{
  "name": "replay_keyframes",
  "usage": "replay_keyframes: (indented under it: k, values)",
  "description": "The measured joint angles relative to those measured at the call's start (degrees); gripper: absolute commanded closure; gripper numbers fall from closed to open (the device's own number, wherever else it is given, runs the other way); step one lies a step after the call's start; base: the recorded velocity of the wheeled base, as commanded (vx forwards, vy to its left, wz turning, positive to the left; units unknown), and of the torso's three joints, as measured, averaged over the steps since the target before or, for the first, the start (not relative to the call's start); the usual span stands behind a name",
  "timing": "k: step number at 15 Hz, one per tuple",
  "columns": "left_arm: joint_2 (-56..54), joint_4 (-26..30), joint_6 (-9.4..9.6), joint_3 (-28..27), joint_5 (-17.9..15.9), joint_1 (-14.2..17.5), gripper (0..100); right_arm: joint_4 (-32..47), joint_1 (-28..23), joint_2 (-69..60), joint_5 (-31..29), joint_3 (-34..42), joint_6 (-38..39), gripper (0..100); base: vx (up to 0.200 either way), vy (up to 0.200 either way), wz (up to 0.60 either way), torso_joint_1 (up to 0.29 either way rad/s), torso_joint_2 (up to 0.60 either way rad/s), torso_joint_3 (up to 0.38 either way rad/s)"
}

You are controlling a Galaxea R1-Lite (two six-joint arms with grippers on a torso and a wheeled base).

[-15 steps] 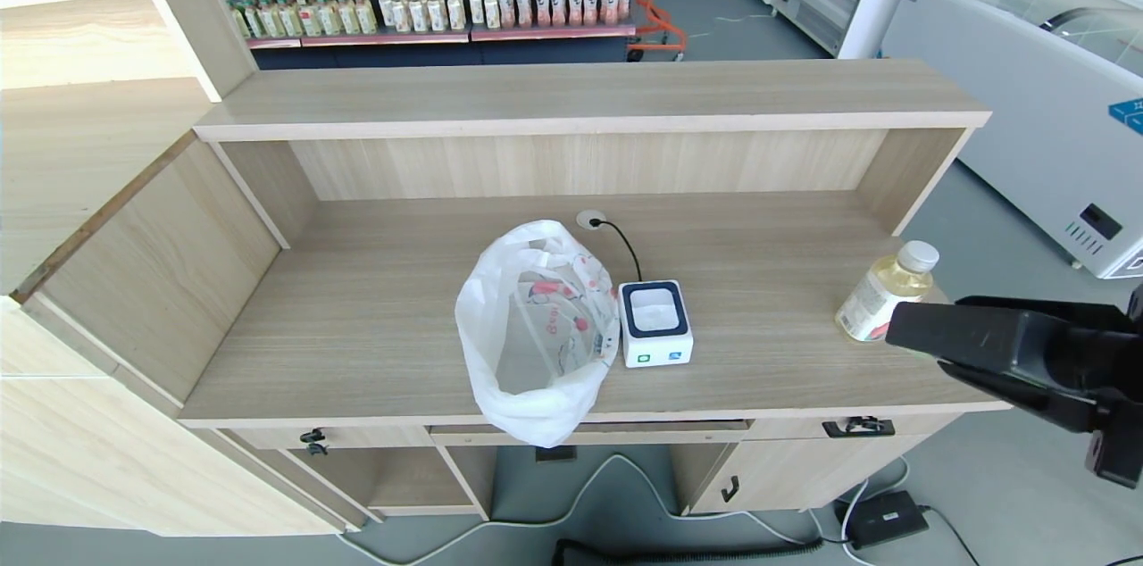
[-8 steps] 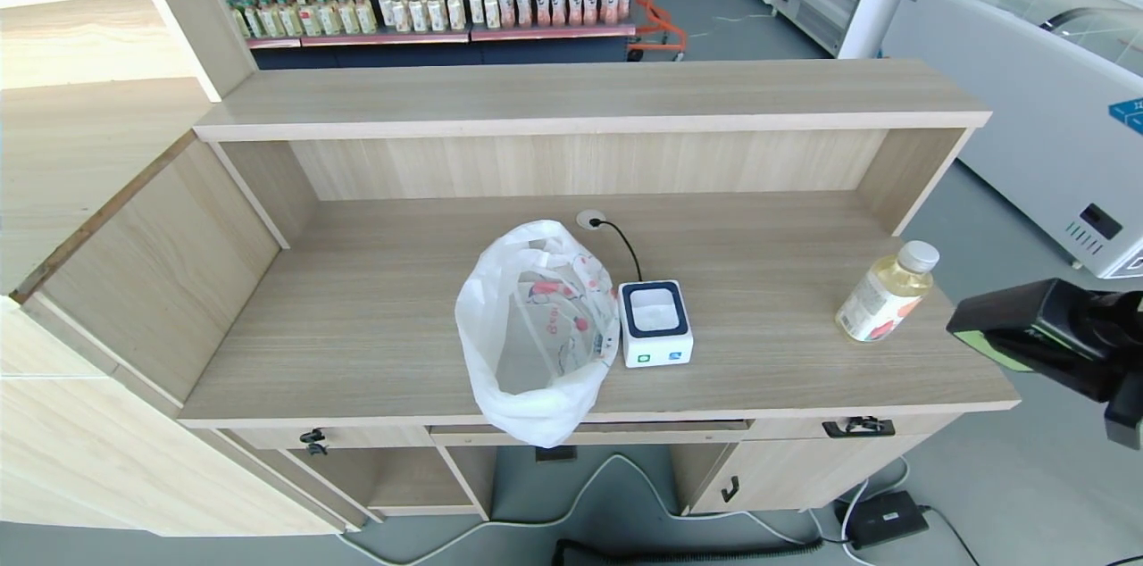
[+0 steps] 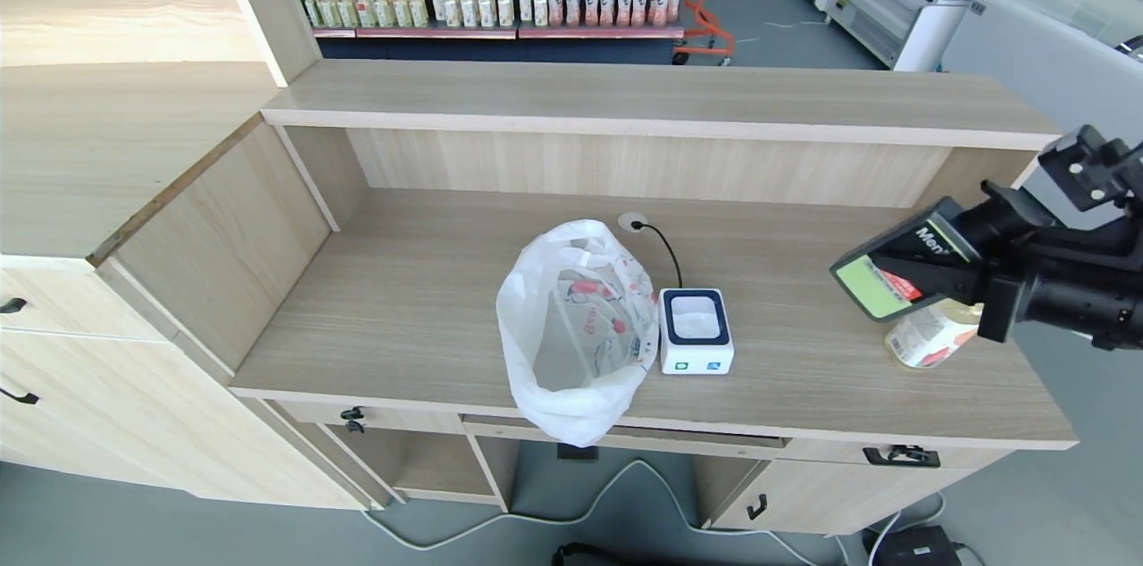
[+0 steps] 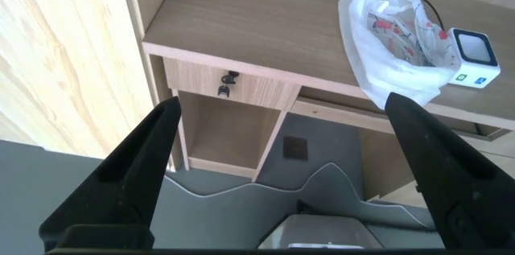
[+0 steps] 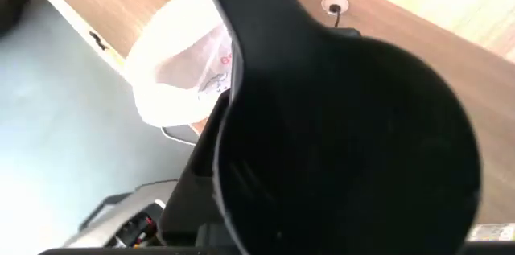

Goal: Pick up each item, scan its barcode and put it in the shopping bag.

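L claw (image 4: 282,104): matte blk, two wedge-shaped fingers (image 4: 133,170).

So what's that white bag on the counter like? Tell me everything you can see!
The shopping bag is thin, crinkly white plastic with red and pink print. Its mouth gapes open upward and it looks empty inside. It sits slumped near the front of the wooden counter, with its bottom sagging over the front edge. Its side on the robot's right looks to touch the white scanner.

Overhead head view; wrists toward bag (image 3: 571,325)
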Motion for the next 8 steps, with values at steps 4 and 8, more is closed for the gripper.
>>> replay_keyframes:
  k: [4,8]
  values:
    - [0.0,0.0,0.00,0.0,0.0,0.0,0,-1.0,3.1,13.2,-5.7,-10.0,21.2,100,0.000,0.000,0.00,0.000,0.00,0.000]
    - [0.0,0.0,0.02,0.0,0.0,0.0,0,-1.2,4.1,22.2,-6.9,-13.0,23.1,100,0.000,0.000,0.00,0.000,0.00,0.000]
